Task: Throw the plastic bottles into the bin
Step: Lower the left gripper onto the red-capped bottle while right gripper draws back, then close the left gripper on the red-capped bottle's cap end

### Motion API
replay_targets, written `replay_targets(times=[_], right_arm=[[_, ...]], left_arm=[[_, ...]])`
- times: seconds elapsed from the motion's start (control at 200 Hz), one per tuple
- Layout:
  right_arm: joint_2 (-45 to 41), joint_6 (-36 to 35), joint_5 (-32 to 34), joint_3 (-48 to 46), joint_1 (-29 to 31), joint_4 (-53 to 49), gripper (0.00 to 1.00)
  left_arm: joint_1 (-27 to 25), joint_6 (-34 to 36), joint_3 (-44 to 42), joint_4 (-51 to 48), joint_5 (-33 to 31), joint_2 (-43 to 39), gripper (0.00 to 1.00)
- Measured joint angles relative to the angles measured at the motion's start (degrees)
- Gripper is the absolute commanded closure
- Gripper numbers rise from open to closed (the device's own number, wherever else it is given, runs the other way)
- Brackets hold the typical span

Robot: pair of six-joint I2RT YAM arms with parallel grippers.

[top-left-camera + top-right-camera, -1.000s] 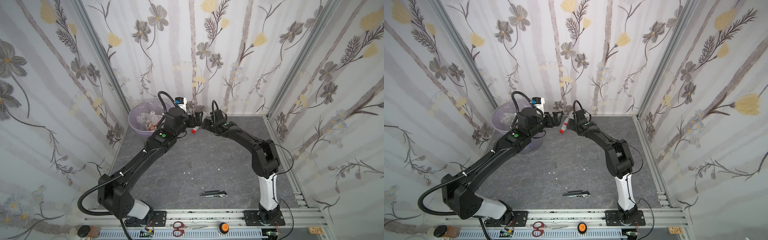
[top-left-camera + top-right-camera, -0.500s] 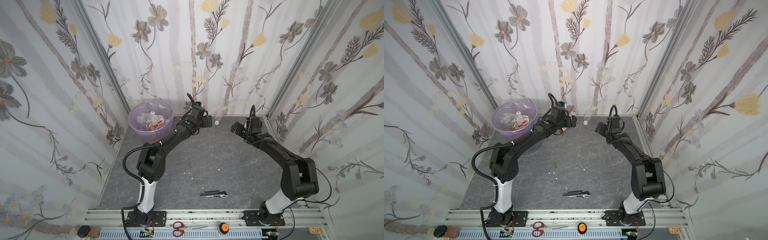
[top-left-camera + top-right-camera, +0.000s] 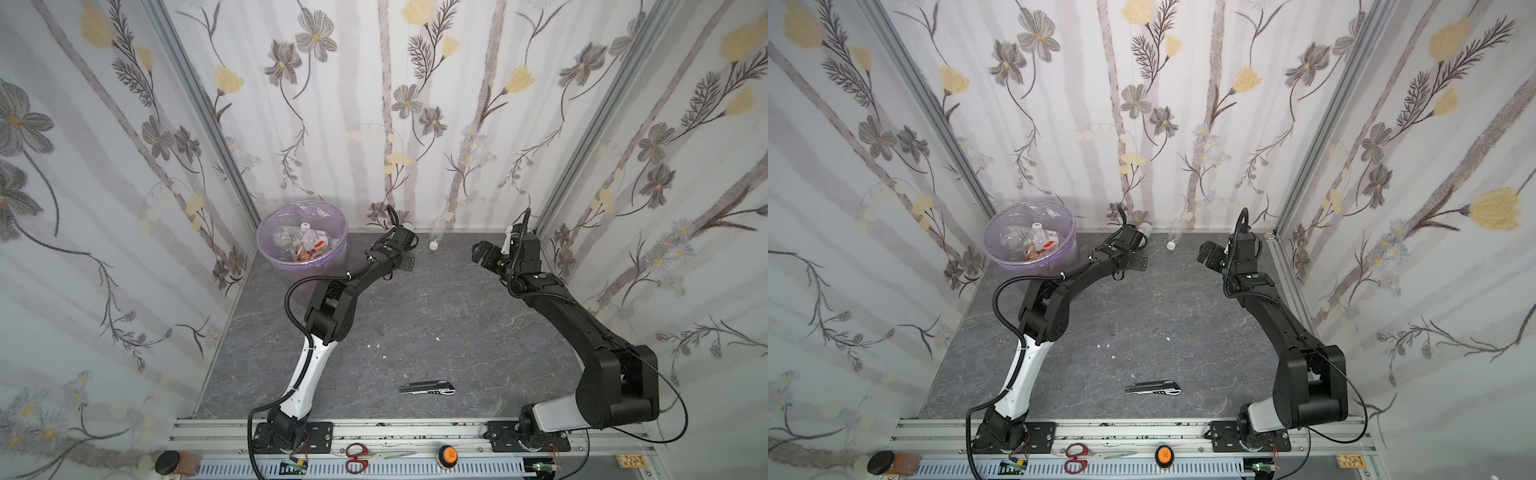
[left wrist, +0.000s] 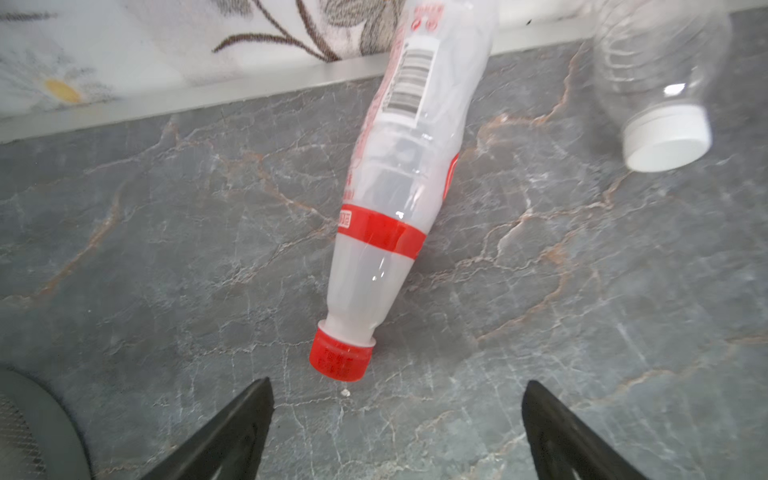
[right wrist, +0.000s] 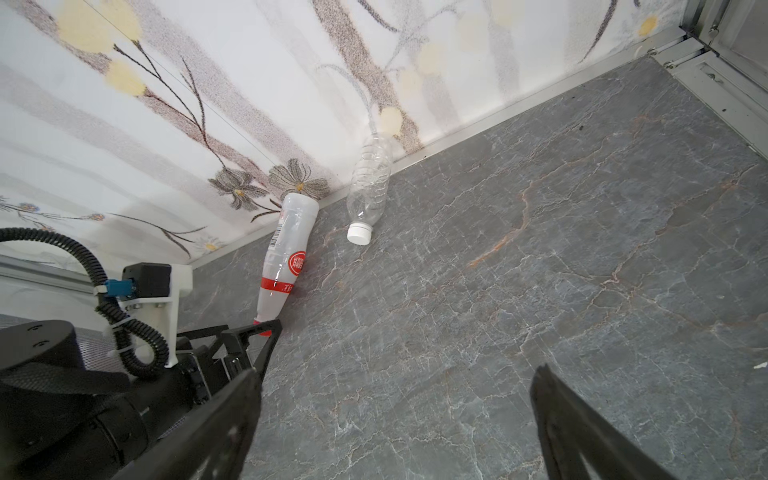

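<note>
Far left at the back, the bin point(image 3: 337, 259) stands in the corner, and I can see several plastic bottles point(image 3: 305, 245) piled inside its lavender liner. Moving right, my left gripper point(image 4: 397, 386) sits low over the floor, jaws spread wide with nothing between them. The red-capped bottle point(image 4: 386, 199) lies right ahead of it, cap toward the fingertips, base up against the back wall. Just beside it, the clear bottle point(image 3: 437, 232) leans on that wall, white cap down on the floor. Out front, mid-floor, the folding knife point(image 3: 427, 388) lies flat, well apart from everything. Over on the right, my right gripper point(image 5: 397, 374) hovers near the back corner, jaws wide apart too, empty
</note>
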Motion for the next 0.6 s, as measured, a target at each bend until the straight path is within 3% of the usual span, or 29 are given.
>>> replay_targets(times=[0.6], right_arm=[[-2.1,1.7,-1.4,-2.1,-0.7,2.7,0.0]], left_arm=[[2.3,5.5,3.6,-0.4,1.7,5.7,0.21]])
